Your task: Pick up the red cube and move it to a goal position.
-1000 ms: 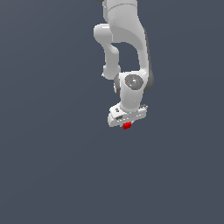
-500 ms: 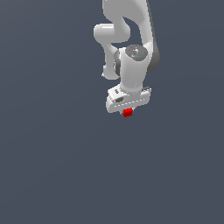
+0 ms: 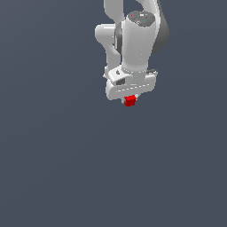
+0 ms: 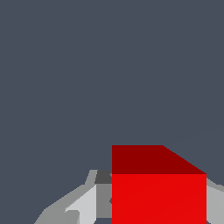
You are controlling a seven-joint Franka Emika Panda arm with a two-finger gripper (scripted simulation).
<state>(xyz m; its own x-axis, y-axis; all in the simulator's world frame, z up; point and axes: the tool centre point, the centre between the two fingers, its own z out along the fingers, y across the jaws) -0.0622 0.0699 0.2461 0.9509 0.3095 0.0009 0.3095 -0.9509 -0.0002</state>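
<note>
The flat slate-grey ground (image 3: 53, 168) fills nearly everything around me; it may be a table, though with no edge or shadow on it I cannot tell how high above it I hang. No goal marker shows in either view, so I cannot say from here which way the goal lies.

Next in size is my own white arm (image 3: 137, 40), coming in at the top of the exterior view and pointing down, the wrist block squared off at its lower end.

Below that block sits my pincer (image 3: 130, 98), drawn in narrow, with its two fingers pressing on opposite sides of the red cube. In the wrist view a pale grey finger (image 4: 85, 203) stands hard against one face of the cube, and a sliver of the other finger shows at the opposite face.

Smallest is the red cube (image 3: 130, 101), tucked directly beneath the pincer, on my approach axis, peeking out below the fingertips. In the wrist view the red cube (image 4: 157, 192) looks square to the fingers, its faces parallel to them, not tilted or skewed. It has no long axis to mind.

I judge the grasp done and the carry under way. What matters for the coming move is that the cube sits centred between my fingers, so it should travel wherever I go.
</note>
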